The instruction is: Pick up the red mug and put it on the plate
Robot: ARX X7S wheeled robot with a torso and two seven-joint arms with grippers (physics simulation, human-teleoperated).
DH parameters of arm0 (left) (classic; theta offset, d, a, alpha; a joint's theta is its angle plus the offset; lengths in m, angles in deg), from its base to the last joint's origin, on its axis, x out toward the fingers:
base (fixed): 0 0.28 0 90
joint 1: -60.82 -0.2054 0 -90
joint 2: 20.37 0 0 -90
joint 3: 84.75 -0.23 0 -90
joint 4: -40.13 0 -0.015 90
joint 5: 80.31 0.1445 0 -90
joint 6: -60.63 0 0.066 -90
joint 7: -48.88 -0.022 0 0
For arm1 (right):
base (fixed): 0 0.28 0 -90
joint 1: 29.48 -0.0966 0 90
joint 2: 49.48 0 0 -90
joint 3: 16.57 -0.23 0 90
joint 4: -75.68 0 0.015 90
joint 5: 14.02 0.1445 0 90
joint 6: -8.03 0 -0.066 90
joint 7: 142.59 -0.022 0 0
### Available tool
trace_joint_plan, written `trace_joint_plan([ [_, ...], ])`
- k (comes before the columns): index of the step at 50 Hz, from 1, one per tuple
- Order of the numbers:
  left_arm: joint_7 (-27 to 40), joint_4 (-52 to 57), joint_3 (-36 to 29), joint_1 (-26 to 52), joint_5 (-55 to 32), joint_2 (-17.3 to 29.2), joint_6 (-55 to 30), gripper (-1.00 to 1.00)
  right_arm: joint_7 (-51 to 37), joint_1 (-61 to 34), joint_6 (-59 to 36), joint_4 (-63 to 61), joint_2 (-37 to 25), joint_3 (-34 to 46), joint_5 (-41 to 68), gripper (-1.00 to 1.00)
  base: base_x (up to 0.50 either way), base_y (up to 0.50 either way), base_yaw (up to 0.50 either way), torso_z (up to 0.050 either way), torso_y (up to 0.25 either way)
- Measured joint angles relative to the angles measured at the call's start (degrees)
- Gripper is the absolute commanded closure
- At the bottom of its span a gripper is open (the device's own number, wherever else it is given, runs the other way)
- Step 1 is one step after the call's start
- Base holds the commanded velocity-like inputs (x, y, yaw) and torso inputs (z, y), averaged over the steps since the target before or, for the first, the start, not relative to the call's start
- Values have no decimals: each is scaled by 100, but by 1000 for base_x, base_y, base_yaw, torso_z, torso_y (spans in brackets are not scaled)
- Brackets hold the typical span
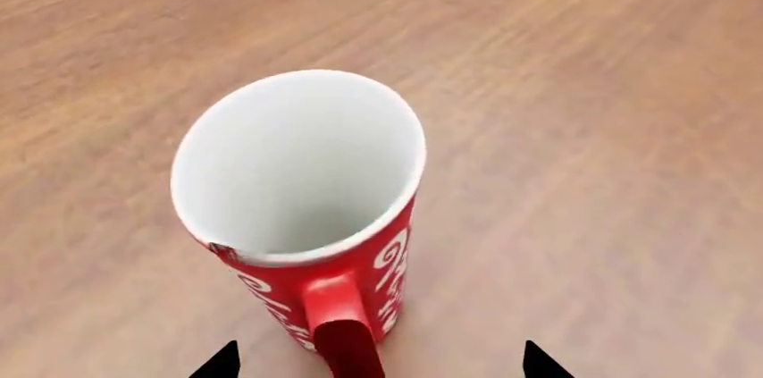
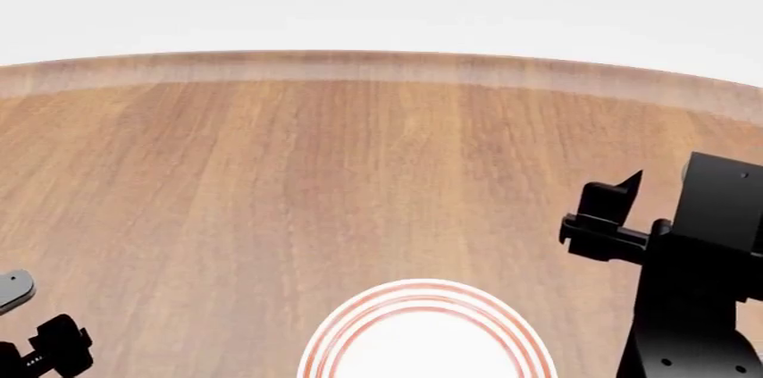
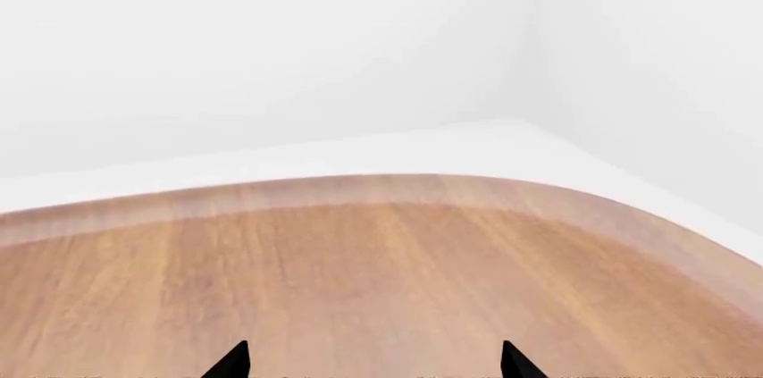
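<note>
Left wrist view: the red mug (image 1: 313,217) stands upright on the wooden table (image 1: 596,128), white interior visible, handle turned toward the camera. The left gripper (image 1: 379,362) shows 2 dark fingertips spread wide, 1 on each side of the handle, neither touching the mug; it holds nothing.

Right wrist view: the right gripper (image 3: 372,362) likewise shows 2 tips set well apart over bare wood, holding nothing.

Head view: the plate (image 2: 357,329) lies at the near table edge, between the 2 arms. The mug does not appear in this view.
</note>
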Motion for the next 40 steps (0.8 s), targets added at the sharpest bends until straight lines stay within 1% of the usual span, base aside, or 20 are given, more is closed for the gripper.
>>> trace_joint_plan([
  [5, -28, -412, 49, 174, 73, 25, 154, -100, -1, 1, 26, 43, 2, 18, 6, -100, 0, 0, 0, 0, 0],
  [6, -30, -473, 66, 197, 91, 28, 175, 100, -1, 2, 32, 51, 3, 20, 7, -100, 0, 0, 0, 0, 0],
  [17, -34, -859, 312, 332, 325, 44, 329, 100, -9, 14, 75, 108, -1, 35, 26, -100, 0, 0, 0, 0, 0],
  [29, -100, -976, 521, 401, 623, 21, 332, 100, -19, 31, 115, 145, -5, 50, 50, -100, 0, 0, 0, 0, 0],
  [33, -237, -986, 579, 424, 792, 30, 261, 100, -21, 33, 124, 156, -7, 57, 57, -100, 0, 0, 0, 0, 0],
  [36, -367, -863, 628, 375, 938, 23, 140, 100, -24, 35, 128, 158, -8, 64, 63, -100, 0, 0, 0, 0, 0],
  [40, -577, -326, 574, 189, 1046, -1, -256, 100, -28, 40, 139, 163, -11, 74, 68, -100, 0, 0, 0, 0, 0],
])
